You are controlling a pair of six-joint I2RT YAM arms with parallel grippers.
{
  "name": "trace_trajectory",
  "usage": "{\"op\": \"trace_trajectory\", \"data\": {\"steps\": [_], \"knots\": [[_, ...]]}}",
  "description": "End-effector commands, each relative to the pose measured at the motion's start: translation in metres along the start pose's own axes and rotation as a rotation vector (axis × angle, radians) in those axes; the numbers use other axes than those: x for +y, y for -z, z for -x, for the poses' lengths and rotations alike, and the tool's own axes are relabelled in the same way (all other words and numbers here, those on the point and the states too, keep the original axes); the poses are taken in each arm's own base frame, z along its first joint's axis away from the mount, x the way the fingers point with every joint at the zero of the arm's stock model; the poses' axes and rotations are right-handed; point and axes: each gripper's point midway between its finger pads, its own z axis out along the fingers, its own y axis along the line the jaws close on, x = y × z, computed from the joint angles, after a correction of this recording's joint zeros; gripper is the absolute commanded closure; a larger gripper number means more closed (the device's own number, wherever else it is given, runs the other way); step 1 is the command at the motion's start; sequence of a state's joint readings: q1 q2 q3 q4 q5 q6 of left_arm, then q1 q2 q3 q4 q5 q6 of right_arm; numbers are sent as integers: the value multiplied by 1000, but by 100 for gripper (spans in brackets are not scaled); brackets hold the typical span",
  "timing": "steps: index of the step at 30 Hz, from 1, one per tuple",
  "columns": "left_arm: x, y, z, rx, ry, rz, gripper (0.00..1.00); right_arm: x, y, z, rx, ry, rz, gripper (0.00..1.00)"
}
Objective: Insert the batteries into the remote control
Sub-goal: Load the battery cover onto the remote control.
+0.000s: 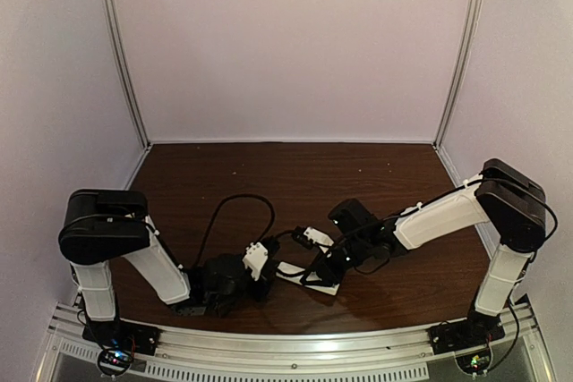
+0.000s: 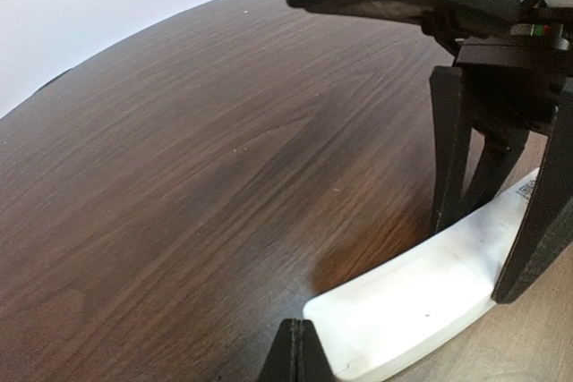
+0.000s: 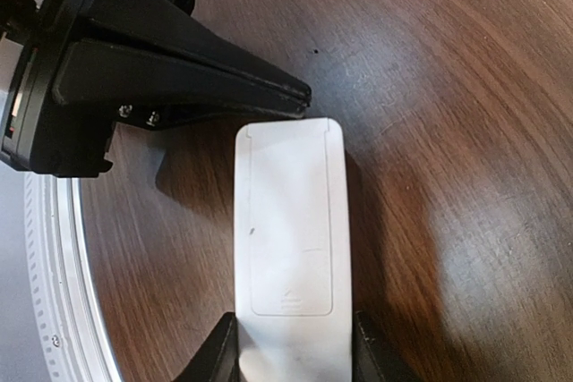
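While right end effector [image 3: 294, 346] clamps smooth remote control [image 3: 288, 221], left end effector [image 3: 295, 100] is closed.

The slim white remote control [image 3: 291, 239] lies flat on the dark wooden worktop [image 3: 466, 131], back up, battery cover closed, near the front edge.

White-shelled arms [image 1: 161, 270] with black joints and black cables [image 1: 237, 197].

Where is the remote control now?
Top view: the remote control lies centre-front on the table, held by the right gripper, the left gripper at its other end.
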State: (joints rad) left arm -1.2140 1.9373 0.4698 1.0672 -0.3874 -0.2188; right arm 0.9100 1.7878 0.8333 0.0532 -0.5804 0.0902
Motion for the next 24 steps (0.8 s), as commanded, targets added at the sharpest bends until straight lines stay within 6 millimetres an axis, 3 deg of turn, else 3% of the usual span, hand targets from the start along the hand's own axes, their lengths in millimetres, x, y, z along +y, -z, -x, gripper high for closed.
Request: {"op": "trace_trajectory", "data": {"steps": [1,8,12,15,20,23,24], "knots": [[-30,0,5,-11,55,-148,100,-27,-3,-42,112,-106,-102,100],[-35,2,5,-20,78,-171,100,-27,-3,-40,105,-107,-103,100],[2,12,11,-59,129,-23,97,-30,2,-39,104,-102,-136,100],[30,22,16,-75,184,43,86,-33,8,-40,101,-85,-167,100],[57,41,34,-88,267,97,66,-34,15,-31,87,-53,-194,100],[68,57,51,-112,262,118,47,-25,15,-24,81,-49,-148,100],[72,62,53,-111,242,136,36,-21,15,-21,72,-48,-127,100]]}}
